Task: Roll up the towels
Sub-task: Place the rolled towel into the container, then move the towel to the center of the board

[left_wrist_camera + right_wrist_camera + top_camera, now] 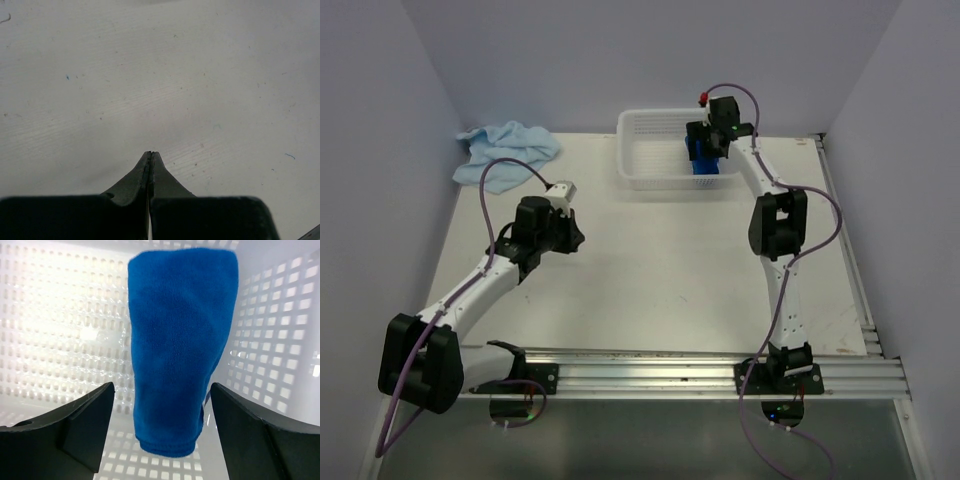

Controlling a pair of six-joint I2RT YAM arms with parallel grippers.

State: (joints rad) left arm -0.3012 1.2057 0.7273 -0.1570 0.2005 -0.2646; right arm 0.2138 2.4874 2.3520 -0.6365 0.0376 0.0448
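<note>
The table (pixel 670 260) bears a basket (pixel 655 176) and pale blue towel (pixel 506 146).

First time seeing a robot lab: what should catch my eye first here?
A dark blue towel, rolled up, lies in the white basket at the far edge, the right gripper open on either side of it. A pale blue towel sits crumpled at the far left corner of the table.

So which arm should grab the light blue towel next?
Probably left. The left gripper, shut, hangs nearer the light towel crumpled in the far left corner. The right gripper is open over the dark towel in the basket, on the other side.
</note>
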